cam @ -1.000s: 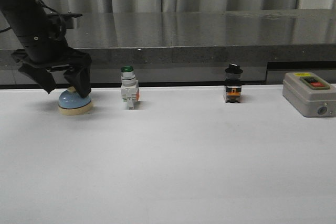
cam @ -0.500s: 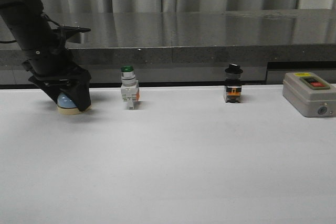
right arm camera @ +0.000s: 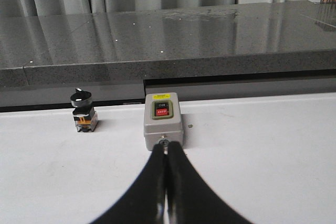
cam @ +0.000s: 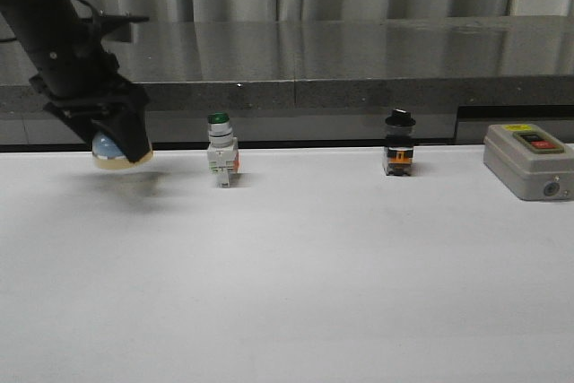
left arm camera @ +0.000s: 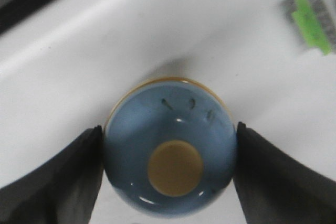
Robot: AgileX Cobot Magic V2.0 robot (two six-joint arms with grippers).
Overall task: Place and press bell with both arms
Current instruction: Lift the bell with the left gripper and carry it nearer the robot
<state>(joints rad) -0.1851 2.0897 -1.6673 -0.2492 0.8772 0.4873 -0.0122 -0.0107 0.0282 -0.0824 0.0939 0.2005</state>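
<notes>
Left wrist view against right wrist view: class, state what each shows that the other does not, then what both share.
Only the left wrist view shows the bell, its blue dome and cream button seen from above, clamped between the left gripper fingers, with a green-marked part blurred at one corner. Only the right wrist view shows the grey box with its red button, the black-knobbed switch, the dark counter, and the right gripper with fingers pressed together, holding nothing. Both show the white table.
</notes>
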